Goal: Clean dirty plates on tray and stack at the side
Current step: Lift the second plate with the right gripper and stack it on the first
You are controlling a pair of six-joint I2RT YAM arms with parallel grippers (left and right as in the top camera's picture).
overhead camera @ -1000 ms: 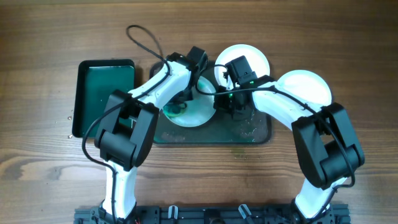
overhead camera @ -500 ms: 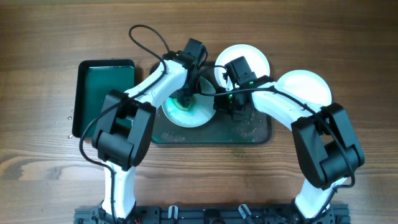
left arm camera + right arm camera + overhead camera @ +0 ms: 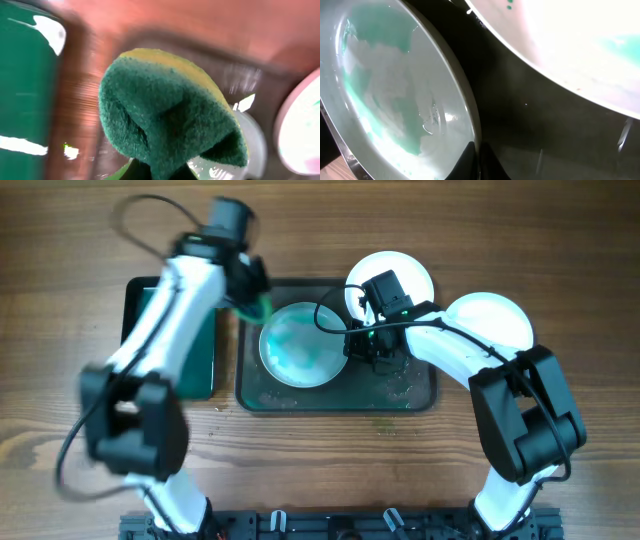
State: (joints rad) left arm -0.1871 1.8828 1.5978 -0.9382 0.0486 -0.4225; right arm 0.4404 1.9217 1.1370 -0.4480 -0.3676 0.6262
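Observation:
A dirty plate point(image 3: 302, 345) with teal-green smears sits in the left half of the dark grey tray point(image 3: 410, 392); it also shows in the right wrist view point(image 3: 395, 95). My right gripper point(image 3: 357, 343) is shut on this plate's right rim point(image 3: 476, 150). A second plate point(image 3: 392, 273) lies at the tray's back edge, with teal specks point(image 3: 580, 45). A third plate point(image 3: 492, 320) lies on the table to the right. My left gripper point(image 3: 252, 302), blurred, is shut on a green and yellow sponge point(image 3: 170, 110) above the tray's back left corner.
A smaller black tray with a green inside point(image 3: 170, 330) lies left of the grey tray. Wet specks dot the grey tray's right half point(image 3: 395, 385). Cables run over both arms. The wood table extends all round.
My left arm has lifted the sponge off the plate and swung left and back, now blurred. The plate's teal smear has spread thinner. The right arm has not moved.

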